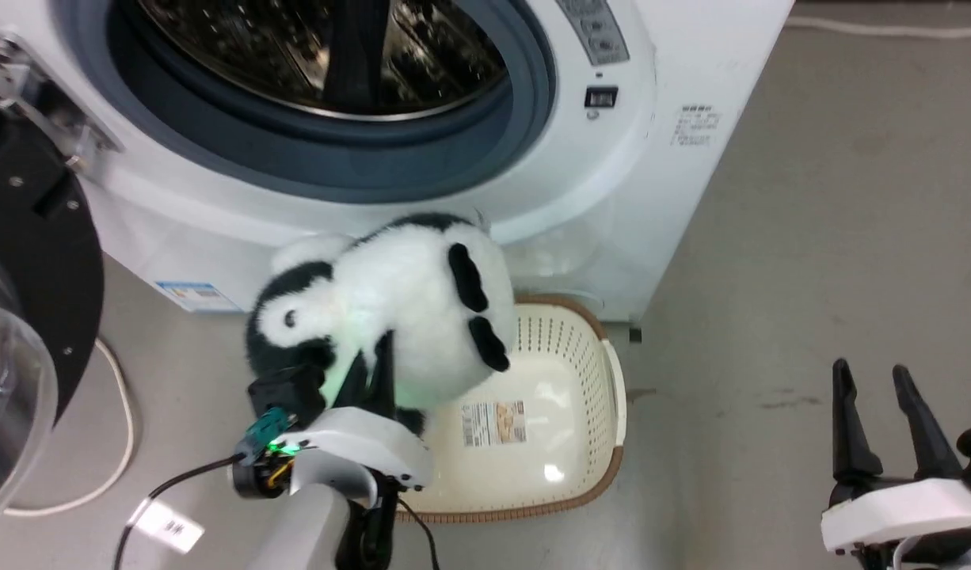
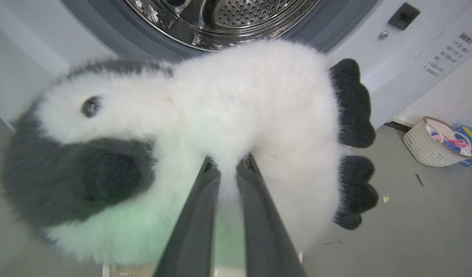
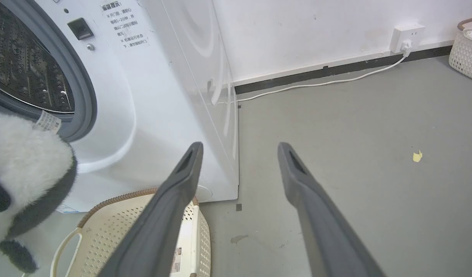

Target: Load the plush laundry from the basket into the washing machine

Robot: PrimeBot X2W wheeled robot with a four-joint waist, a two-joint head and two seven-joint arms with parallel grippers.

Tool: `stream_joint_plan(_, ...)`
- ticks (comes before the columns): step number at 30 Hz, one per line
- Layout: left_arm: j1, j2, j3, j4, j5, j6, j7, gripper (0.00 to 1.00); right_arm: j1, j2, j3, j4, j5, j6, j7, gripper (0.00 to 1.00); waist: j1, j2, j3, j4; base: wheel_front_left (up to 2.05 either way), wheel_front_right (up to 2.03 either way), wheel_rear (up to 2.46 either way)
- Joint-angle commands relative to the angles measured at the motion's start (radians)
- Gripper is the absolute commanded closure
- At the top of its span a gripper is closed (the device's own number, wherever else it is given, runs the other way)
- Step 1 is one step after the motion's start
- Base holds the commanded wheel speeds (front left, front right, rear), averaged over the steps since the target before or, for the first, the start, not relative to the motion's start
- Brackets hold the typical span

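The plush laundry [image 1: 390,309], a panda-like soft toy, is held in the air above the left side of the basket [image 1: 565,332], just in front of the washing machine [image 1: 612,206] and below the lower lip of its porthole. It is pinched by the left gripper [image 2: 229,165], whose fingers are drawn almost together on a fold of white fur at the toy's belly; nothing else is gripped. In the left wrist view the toy's long axis is seen to lie across the fingers, head to that view's left and black feet to its right, while the steel drum [image 2: 220,19] lies straight ahead of the fingertips and higher. The coming move is judged to turn on this: the toy must be carried up and forward over the grey gasket [image 1: 335,170], and its broadside bulk may catch on the rim. The right gripper [image 1: 873,376] is seen well apart at the right, fingers spread wide and empty.
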Motion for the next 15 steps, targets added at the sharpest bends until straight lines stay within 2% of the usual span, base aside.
stream_joint_plan(1, 0.026, 0.01, 0.019, -0.047, 0.021, 0.012, -0.006, 1.0, 0.013, 0.001, 0.0, 0.009, 0.009, -0.001, -0.007, 0.0, 0.0002, 0.0, -0.031, 0.004, 0.0, 0.0, 0.0)
stream_joint_plan(9, 0.081, 0.028, 0.114, -0.228, 0.083, 0.045, -0.006, 1.0, 0.032, 0.001, 0.004, 0.029, 0.025, -0.001, -0.012, 0.0, 0.0002, 0.0, -0.077, -0.003, 0.0, 0.0, 0.0)
stream_joint_plan(15, -0.002, 0.065, 0.153, -0.219, 0.126, 0.025, -0.006, 1.0, 0.026, 0.001, 0.002, 0.029, 0.028, -0.001, -0.014, 0.0, 0.0002, 0.0, -0.075, -0.021, 0.0, 0.0, 0.0)
